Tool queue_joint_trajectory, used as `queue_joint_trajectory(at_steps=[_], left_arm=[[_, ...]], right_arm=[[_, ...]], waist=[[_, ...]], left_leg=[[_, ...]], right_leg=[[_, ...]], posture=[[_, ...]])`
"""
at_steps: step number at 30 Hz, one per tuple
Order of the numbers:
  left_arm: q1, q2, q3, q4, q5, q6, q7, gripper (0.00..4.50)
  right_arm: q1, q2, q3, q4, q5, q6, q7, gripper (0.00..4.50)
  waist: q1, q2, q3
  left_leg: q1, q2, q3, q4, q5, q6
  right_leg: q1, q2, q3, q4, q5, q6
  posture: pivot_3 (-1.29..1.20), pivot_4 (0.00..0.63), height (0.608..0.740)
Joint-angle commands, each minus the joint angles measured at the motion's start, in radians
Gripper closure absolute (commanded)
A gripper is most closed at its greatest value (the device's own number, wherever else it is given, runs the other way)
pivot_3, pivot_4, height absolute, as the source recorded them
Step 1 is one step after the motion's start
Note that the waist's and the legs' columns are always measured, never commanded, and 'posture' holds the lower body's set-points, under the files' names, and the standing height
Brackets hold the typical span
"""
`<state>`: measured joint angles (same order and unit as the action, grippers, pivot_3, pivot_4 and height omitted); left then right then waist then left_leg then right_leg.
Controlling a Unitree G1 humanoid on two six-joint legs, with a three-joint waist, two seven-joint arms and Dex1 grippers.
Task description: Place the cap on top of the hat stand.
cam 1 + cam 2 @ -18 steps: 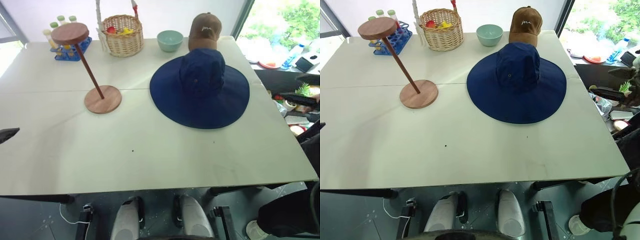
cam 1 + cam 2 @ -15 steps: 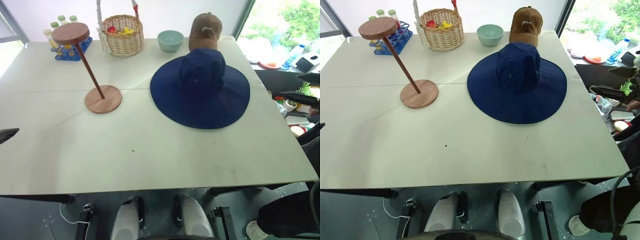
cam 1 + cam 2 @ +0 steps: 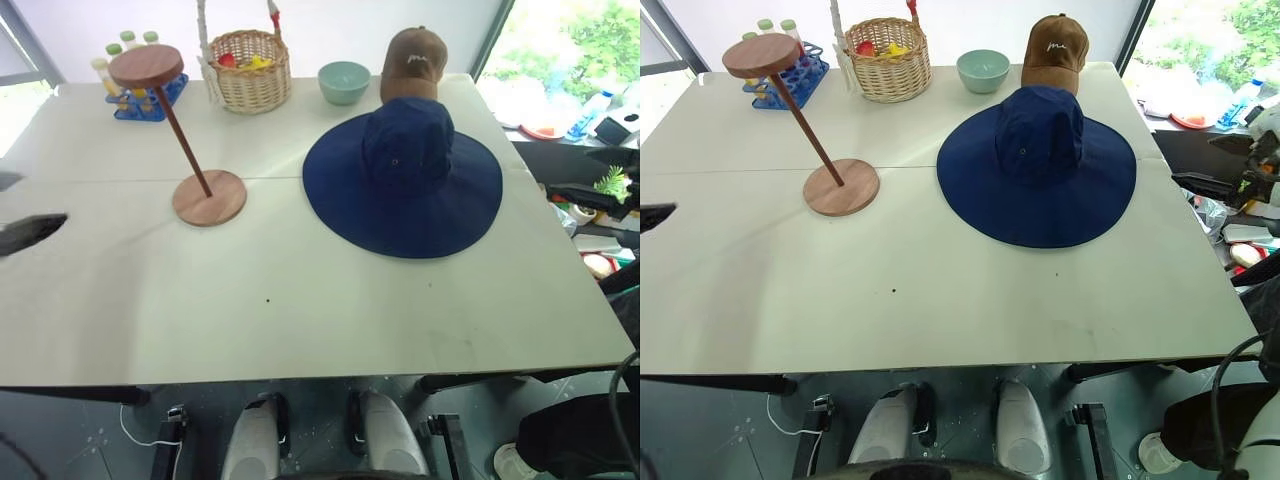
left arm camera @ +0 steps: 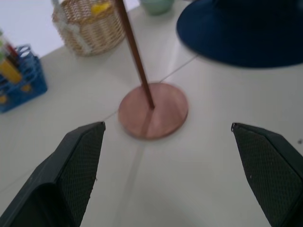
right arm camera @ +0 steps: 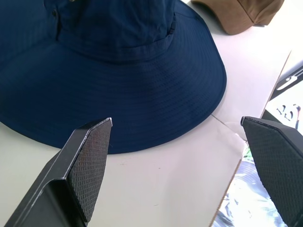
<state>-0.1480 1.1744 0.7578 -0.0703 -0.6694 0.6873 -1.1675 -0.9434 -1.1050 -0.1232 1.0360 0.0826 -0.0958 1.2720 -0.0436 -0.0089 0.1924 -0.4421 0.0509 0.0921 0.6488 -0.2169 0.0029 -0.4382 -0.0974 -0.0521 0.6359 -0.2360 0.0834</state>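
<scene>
Cap (image 3: 403, 180) flat on desk (image 3: 300, 300), center-right of frame. Hat stand (image 3: 190, 140) upper left, well apart. Left hand (image 4: 165, 175) and right hand (image 5: 180, 170) both spread wide, holding nothing.

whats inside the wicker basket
Red and yellow items peek over the wicker basket's rim; the weave hides what lies deeper, and what they are cannot be told.

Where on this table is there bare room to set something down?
The whole near half of the table is bare, below the hat stand and the cap. A narrower strip lies between those two. The far edge is crowded: tube rack, basket, bowl, brown cap.
</scene>
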Motion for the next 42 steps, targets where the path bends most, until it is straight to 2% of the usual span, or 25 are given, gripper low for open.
queue_joint_trajectory(at_steps=[1,4,7,11,15,18,23,27,33,42], left_arm=[[-0.125,0.029,-0.084,-0.073,-0.148,0.113,0.027,0.03],[-0.26,0.021,-0.2,-0.093,-0.213,0.172,0.043,0.03],[-0.418,-0.006,-0.323,-0.08,-0.282,0.25,0.048,0.03],[-0.517,-0.029,-0.476,-0.094,-0.275,0.271,-0.008,0.03],[-0.545,-0.035,-0.568,-0.093,-0.234,0.238,-0.064,0.03],[-0.586,-0.06,-0.617,-0.065,-0.203,0.223,-0.08,0.03],[-0.638,-0.101,-0.652,-0.047,-0.183,0.227,-0.093,0.03],[-0.646,-0.12,-0.656,-0.057,-0.18,0.233,-0.095,0.03],[-0.64,-0.12,-0.646,-0.064,-0.173,0.23,-0.097,0.03],[-0.626,-0.116,-0.608,-0.071,-0.173,0.228,-0.085,0.03]], right_arm=[[0.051,-0.004,0.004,-0.138,-0.02,-0.005,-0.066,0.0],[0.204,0.003,-0.028,-0.35,-0.009,0.031,-0.136,0.0],[0.441,0.031,-0.087,-0.685,0.006,0.093,-0.223,0.0],[0.696,0.121,-0.118,-1.119,-0.053,0.214,-0.38,0.0],[0.845,0.201,-0.075,-1.354,-0.153,0.263,-0.499,0.0],[0.908,0.249,-0.004,-1.419,-0.257,0.246,-0.583,0.0],[0.934,0.293,0.106,-1.399,-0.381,0.218,-0.658,0.0],[0.893,0.323,0.177,-1.299,-0.485,0.18,-0.745,0.0],[0.75,0.387,0.275,-1.029,-0.632,0.119,-0.93,0.0],[0.51,0.461,0.339,-0.599,-0.706,-0.009,-1.225,0.0]], waist=[[0.0,0.0,0.0],[0.004,0.0,0.0],[0.017,-0.001,-0.001],[0.03,0.0,-0.001],[0.032,-0.001,-0.002],[0.034,-0.004,-0.003],[0.033,-0.005,-0.003],[0.028,-0.005,-0.002],[0.025,-0.012,-0.005],[0.028,-0.02,-0.009]], left_leg=[[0.0,0.0,0.0,0.0,0.0,0.0],[0.0,0.0,0.0,0.0,0.001,-0.002],[0.001,-0.001,-0.002,0.002,0.002,-0.003],[0.003,-0.001,-0.002,0.003,0.004,-0.006],[0.004,-0.001,-0.004,0.004,0.005,-0.007],[0.004,-0.001,-0.006,0.004,0.005,-0.007],[0.003,-0.001,-0.007,0.005,0.005,-0.007],[0.003,-0.001,-0.008,0.005,0.005,-0.007],[0.005,-0.001,-0.009,0.005,0.005,-0.007],[0.011,-0.001,-0.009,0.005,0.005,-0.007]], right_leg=[[0.0,0.0,0.0,0.0,0.0,0.0],[0.0,0.0,0.0,0.002,0.002,0.004],[0.0,0.0,0.0,0.009,0.001,0.005],[0.0,0.001,0.001,0.013,0.001,0.005],[0.002,0.002,0.001,0.012,0.001,0.004],[0.003,0.002,0.0,0.011,-0.001,0.003],[0.003,0.002,0.0,0.011,-0.002,0.001],[0.003,0.003,0.0,0.011,-0.002,0.001],[0.005,0.004,0.0,0.011,-0.002,0.001],[0.011,0.004,0.0,0.01,-0.003,0.0]], posture=[[0.0,0.15,0.74],[0.0,0.15,0.74],[0.0,0.15,0.74],[0.0,0.15,0.74],[0.0,0.15,0.74],[0.0,0.15,0.74],[0.0,0.15,0.74],[0.0,0.15,0.74],[0.0,0.15,0.74],[0.0,0.15,0.74]])
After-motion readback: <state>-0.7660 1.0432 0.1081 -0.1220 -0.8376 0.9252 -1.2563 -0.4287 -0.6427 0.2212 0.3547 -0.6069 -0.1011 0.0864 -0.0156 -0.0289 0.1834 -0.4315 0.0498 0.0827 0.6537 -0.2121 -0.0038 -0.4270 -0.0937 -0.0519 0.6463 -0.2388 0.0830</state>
